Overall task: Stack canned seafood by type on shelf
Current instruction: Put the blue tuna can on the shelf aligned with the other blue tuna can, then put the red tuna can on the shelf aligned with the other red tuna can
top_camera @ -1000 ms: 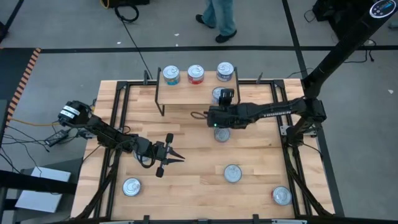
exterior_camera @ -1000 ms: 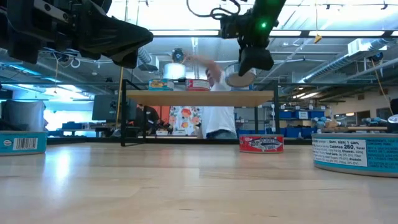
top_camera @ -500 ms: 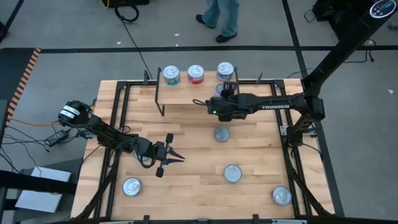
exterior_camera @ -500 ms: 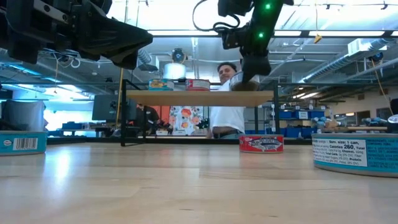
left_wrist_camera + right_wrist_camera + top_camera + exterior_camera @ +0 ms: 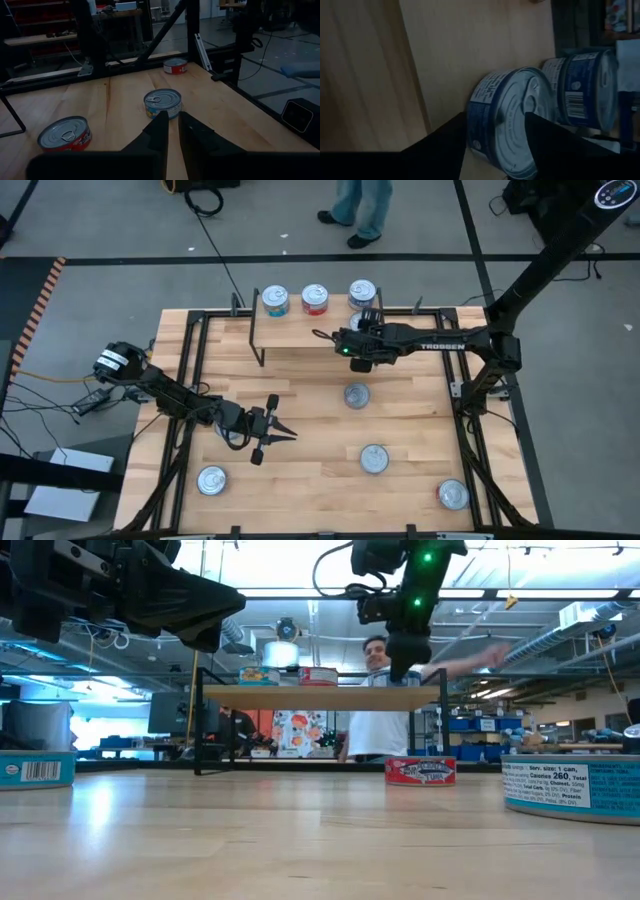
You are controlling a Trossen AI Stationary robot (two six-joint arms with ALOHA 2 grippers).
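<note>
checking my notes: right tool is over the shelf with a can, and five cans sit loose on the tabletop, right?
Not quite: four cans lie loose on the tabletop, not five, as the high view shows. The rest holds: the right tool is over the shelf with a blue-labelled can between its fingers.

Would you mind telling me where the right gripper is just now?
In the high view the right gripper is over the shelf's right end, its fingers either side of a blue-labelled can, beside another blue can.

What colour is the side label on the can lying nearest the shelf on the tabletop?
Red, with white lettering, on the can; the low view shows it best.
</note>
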